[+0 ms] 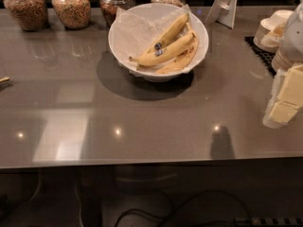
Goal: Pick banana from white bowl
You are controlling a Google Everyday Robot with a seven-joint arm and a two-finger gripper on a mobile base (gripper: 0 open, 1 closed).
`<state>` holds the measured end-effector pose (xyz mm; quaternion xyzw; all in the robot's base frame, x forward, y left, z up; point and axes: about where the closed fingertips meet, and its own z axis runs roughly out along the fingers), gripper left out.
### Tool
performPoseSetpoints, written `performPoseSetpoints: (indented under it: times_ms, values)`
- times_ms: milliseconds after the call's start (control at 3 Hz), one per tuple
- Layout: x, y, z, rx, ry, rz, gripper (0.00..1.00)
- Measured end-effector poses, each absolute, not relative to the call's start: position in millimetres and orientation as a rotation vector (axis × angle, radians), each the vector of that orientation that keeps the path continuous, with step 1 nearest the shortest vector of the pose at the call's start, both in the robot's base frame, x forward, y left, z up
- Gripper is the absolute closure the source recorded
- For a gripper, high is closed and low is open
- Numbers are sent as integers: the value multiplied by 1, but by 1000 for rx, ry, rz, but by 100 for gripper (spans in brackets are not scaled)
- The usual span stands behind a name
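The white bowl (124, 40), lined with crinkled white paper, stands on the grey counter at the back middle. Three bananas lie in its right half. The banana (173, 50) in the middle is long, curved and yellow, with a small blue sticker near its left end. Another yellow banana (174, 28) lies behind it, and a brown-speckled banana (182, 62) lies in front of it. My gripper (287, 99), white with pale yellow parts, hangs at the right edge of the view. It is well to the right of the bowl, nearer the front, and holds nothing that shows.
Several glass jars (71, 6) of grain stand along the back edge. A white sign stand (225, 6) stands behind the bowl to its right. Stacked off-white bowls (271, 28) sit on a black mat (260, 53) at the back right. A small yellow object (4, 80) shows at the left edge.
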<state>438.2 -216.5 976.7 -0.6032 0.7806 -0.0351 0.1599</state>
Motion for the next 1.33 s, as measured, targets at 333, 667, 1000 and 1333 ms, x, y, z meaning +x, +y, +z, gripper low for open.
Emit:
performPoseSetpoints:
  times_ms: [333, 667, 1000, 1333]
  values:
    - [438, -217, 977, -1724, 2230, -100, 0]
    - [450, -212, 979, -1698, 2180, -106, 0]
    - [484, -200, 988, -1649, 2049, -112, 0]
    - [526, -182, 1004, -1629, 1902, -99, 0]
